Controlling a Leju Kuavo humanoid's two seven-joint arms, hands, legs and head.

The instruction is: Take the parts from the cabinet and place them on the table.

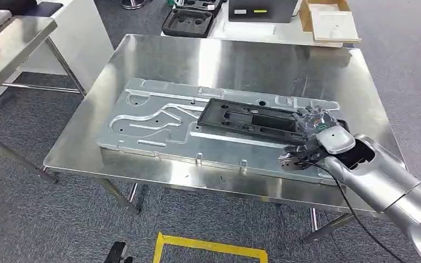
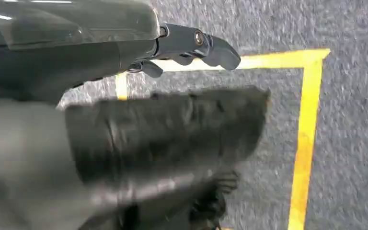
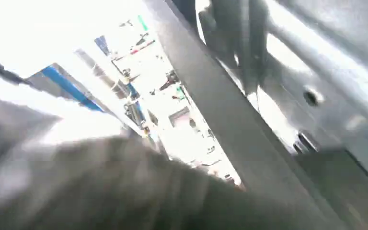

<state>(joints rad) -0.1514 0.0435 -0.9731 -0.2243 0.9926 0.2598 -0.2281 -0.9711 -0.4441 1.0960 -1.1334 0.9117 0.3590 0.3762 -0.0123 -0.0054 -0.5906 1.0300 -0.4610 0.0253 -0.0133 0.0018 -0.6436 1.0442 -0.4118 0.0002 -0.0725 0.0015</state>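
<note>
Here the right hand (image 1: 319,127) rests at the near-right end of a black part (image 1: 249,119); its fingers (image 1: 313,116) lie over that end, but whether they clamp it or merely touch it I cannot tell. Under the fingers the black part lies flat on a large silver panel (image 1: 159,118), itself on the steel table (image 1: 225,60). Judging by this, placing is nearly done; letting go remains. The left hand (image 2: 196,45) hangs over the floor, fingers loosely curled and empty.

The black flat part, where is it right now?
In the head view the black part lies on the big silver plate on the steel table, its right end under the robot's right hand.
</note>
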